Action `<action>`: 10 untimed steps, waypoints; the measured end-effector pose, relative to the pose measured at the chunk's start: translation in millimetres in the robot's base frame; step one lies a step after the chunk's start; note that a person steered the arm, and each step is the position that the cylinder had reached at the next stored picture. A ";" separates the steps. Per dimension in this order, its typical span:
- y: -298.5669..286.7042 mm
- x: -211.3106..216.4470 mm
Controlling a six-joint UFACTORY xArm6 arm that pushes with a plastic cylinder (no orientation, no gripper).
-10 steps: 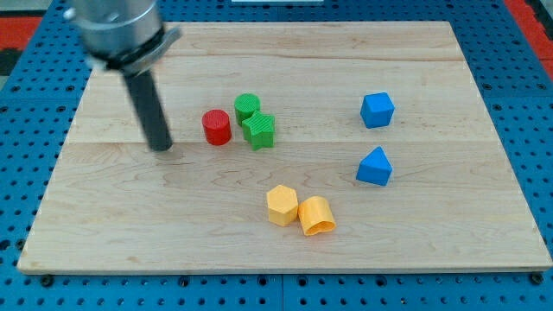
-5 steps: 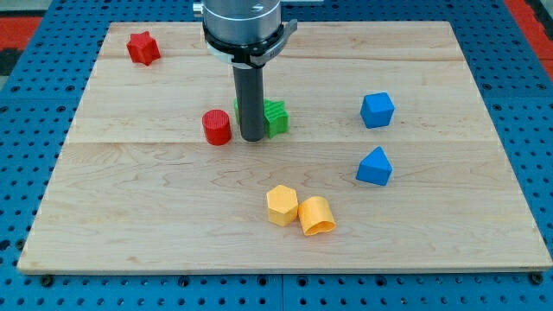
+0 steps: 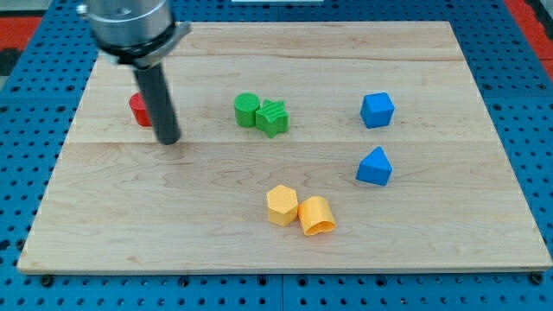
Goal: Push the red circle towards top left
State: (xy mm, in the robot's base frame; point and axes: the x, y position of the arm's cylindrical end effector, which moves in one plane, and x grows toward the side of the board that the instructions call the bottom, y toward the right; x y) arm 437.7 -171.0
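1. The red circle (image 3: 137,109) sat on the left part of the wooden board (image 3: 432,233), towards the far side, its right portion hidden behind the dark rod (image 3: 159,99).
2. The rod's lower end, the tip (image 3: 168,141), rested on the board just to the right of the red circle and slightly nearer than it; whether the two touched could not be told, as the rod covered that edge of the block.
3. The arm carried no fingers at all, only the straight rod, and it had hold of nothing.
4. To the right of the tip, well apart from it, a green cylinder (image 3: 246,110) and a green star-shaped block (image 3: 273,117) stood side by side, touching, the star to the right and a little nearer.
5. Farther right, a blue cube (image 3: 378,110) stood at about the same depth as the green pair, with a blue triangular block (image 3: 374,167) nearer and just below it in the view.
6. Near the middle of the board's near half, a yellow hexagonal block (image 3: 282,206) touched a yellow arch-shaped block (image 3: 317,216) on its right.
7. The board lay on a blue perforated table (image 3: 26,130).
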 end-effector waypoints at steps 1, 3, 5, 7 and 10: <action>-21.8 -73.2; 29.3 -109.0; 0.2 -90.4; -17.7 -160.0; -40.5 -168.3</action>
State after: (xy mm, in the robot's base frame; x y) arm 269.4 -211.5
